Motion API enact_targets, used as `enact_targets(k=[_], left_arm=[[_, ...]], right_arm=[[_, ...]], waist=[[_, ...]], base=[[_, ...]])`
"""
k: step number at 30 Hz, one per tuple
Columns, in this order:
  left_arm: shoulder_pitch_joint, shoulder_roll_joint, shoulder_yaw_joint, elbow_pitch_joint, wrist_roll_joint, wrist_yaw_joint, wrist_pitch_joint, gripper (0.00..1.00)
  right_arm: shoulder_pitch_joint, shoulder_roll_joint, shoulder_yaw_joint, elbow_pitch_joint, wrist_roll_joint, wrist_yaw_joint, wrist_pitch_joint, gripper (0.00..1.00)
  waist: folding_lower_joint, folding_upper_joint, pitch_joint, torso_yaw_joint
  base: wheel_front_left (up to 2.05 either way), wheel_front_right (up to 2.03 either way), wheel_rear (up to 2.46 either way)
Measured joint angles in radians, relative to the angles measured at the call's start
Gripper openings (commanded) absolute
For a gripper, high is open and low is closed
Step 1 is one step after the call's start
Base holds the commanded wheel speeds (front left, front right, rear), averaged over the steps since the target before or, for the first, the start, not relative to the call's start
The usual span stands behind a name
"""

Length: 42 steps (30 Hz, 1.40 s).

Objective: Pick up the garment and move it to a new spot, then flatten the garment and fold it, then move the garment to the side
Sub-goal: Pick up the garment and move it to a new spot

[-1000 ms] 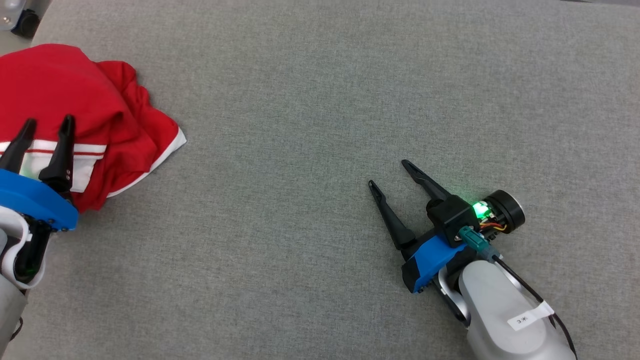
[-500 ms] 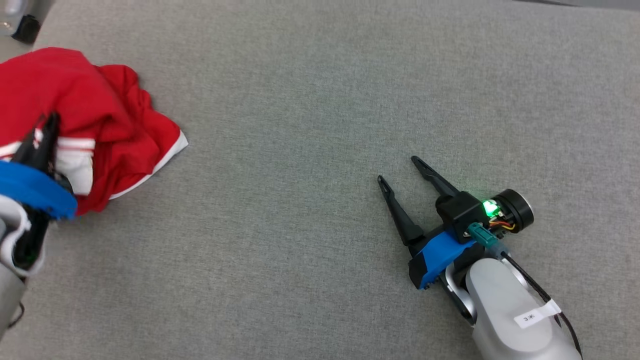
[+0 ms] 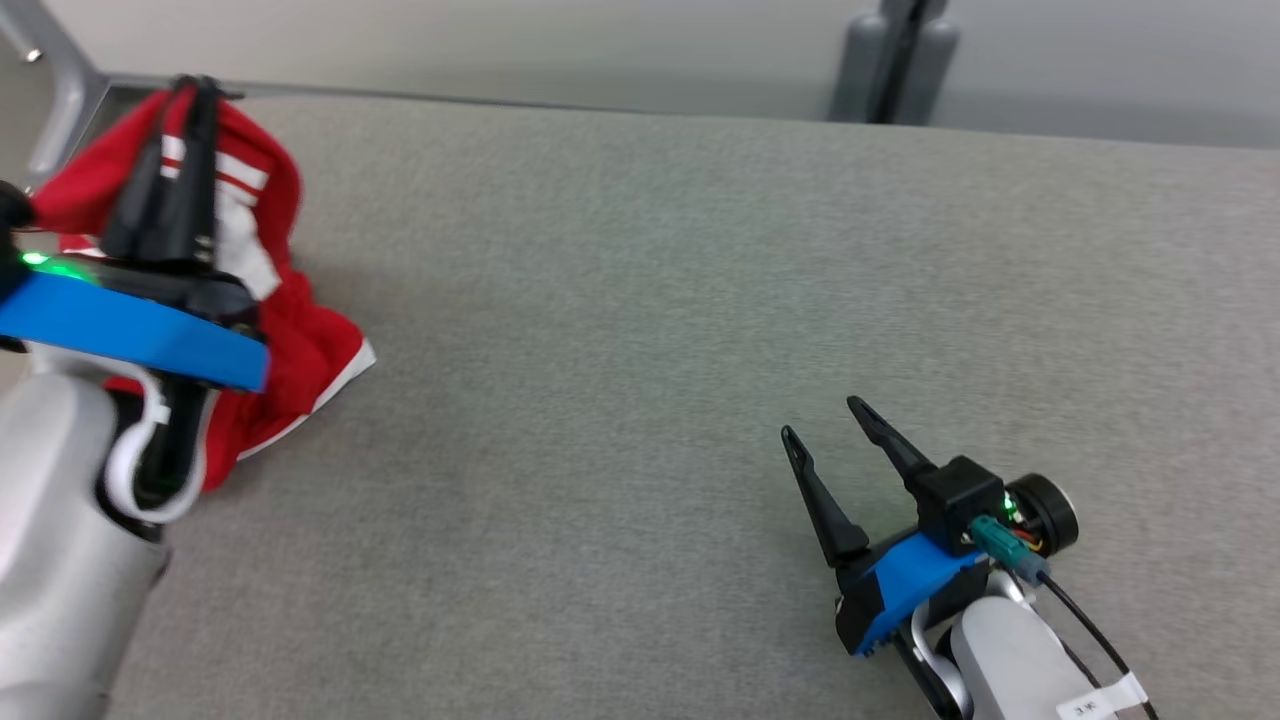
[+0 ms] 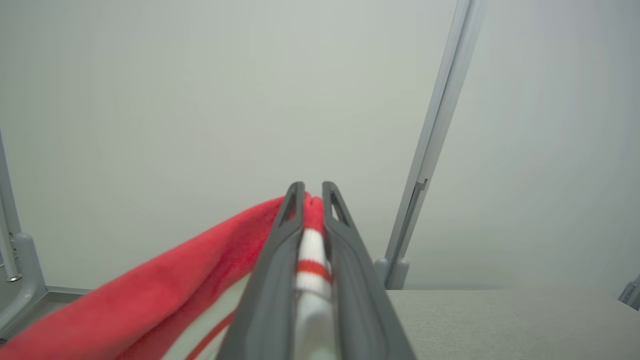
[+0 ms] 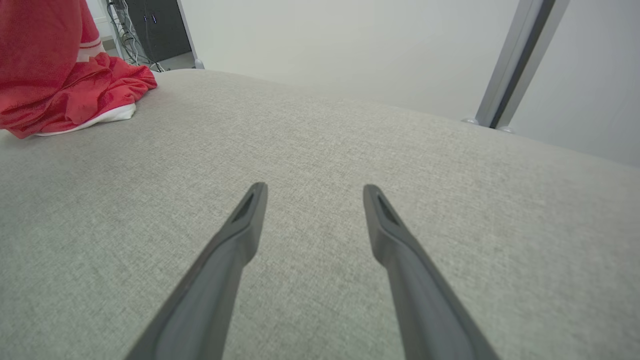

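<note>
Pinching the red garment (image 3: pixel 300 340) at its striped band, left gripper (image 3: pixel 195 88) holds it up; right gripper (image 3: pixel 822 417) spread, garment well left.

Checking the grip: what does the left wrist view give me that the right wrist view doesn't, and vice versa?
Left wrist view: the left gripper shut on the white, red-striped band of the garment, held up before the wall. Right wrist view: the right gripper open, apart from the garment, whose white hem lies on the grey surface. Both: the red garment, the grey surface, the pale wall, a metal post.
</note>
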State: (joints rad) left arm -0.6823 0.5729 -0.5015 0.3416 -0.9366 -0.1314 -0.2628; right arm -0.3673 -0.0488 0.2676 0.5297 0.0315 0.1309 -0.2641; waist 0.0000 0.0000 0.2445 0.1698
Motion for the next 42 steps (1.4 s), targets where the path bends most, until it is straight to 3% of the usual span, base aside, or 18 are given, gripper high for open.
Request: enact_targets(k=[9, 17, 21, 22, 23, 30, 35, 42], left_arm=[[0.041, -0.153, -0.063, -0.151, 0.071, 0.0, 0.0, 0.0], [0.051, -0.291, -0.138, -0.152, 0.102, 0.0, 0.0, 0.0], [0.076, -0.323, -0.137, -0.108, 0.128, 0.0, 0.0, 0.0], [0.083, -0.326, -0.129, -0.093, 0.143, 0.0, 0.0, 0.35], [0.089, -0.326, -0.125, -0.076, 0.161, 0.0, 0.0, 1.0], [0.203, -0.319, 0.002, 0.005, 0.224, 0.0, 0.0, 1.0], [0.316, -0.299, 0.123, 0.041, 0.275, 0.0, 0.0, 1.0], [0.466, -0.327, 0.307, 0.062, 0.372, 0.0, 0.0, 1.0]], right_arm=[[0.088, 0.0, -0.016, -0.035, 0.032, 0.0, 0.0, 1.0], [0.114, -0.001, -0.004, -0.071, 0.05, 0.0, 0.0, 1.0], [0.125, -0.001, 0.002, -0.084, 0.058, 0.0, 0.0, 1.0], [0.126, -0.001, 0.002, -0.089, 0.059, 0.0, 0.0, 1.0], [0.127, -0.001, 0.001, -0.091, 0.06, 0.0, 0.0, 1.0], [0.138, -0.001, -0.014, -0.103, 0.067, 0.0, 0.0, 1.0], [0.149, -0.001, -0.032, -0.105, 0.07, 0.0, 0.0, 1.0], [0.152, -0.001, -0.04, -0.098, 0.081, 0.0, 0.0, 1.0]], waist=[[0.0, 0.0, -0.07, -0.152], [-0.0001, 0.0, -0.083, -0.315], [0.0, 0.0, -0.083, -0.377], [-0.0001, 0.0, -0.084, -0.388], [-0.0001, 0.0, -0.084, -0.396], [0.0, 0.0, -0.093, -0.394], [0.0, 0.0, -0.118, -0.346], [0.0, 0.0, -0.155, -0.258]], base=[[0.0, 0.0, 0.0], [0.0, 0.0, 0.0], [0.0, 0.0, 0.0], [0.0, 0.0, 0.0], [0.0, 0.0, 0.0], [0.0, 0.0, 0.0], [0.0, 0.0, 0.0], [0.0, 0.0, 0.0]])
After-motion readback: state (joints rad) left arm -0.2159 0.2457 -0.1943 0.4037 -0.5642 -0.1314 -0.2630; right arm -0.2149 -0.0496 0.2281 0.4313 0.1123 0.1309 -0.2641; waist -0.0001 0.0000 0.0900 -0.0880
